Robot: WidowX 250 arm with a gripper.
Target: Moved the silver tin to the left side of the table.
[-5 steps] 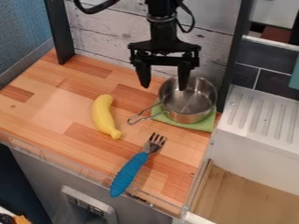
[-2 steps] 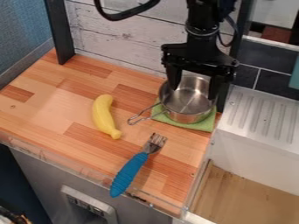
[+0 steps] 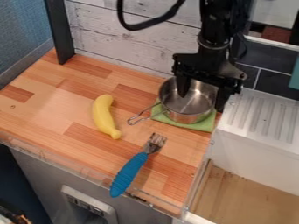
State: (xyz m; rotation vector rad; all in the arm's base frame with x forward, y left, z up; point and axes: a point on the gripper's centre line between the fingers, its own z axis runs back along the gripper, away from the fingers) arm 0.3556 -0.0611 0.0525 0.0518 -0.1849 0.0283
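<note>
Since the earlier frames, the gripper (image 3: 202,102) has moved to the right of the view, and it is now a bit lower than just before. It is open and holds nothing. The silver tin (image 3: 189,117) sits on a green cloth (image 3: 202,126) at the right side of the desk (image 3: 61,107). One finger is over the tin's inside and the other is past its right edge. So the right wall looks to be between them, though I can't tell how high they are. Going straight down could pinch that wall.
</note>
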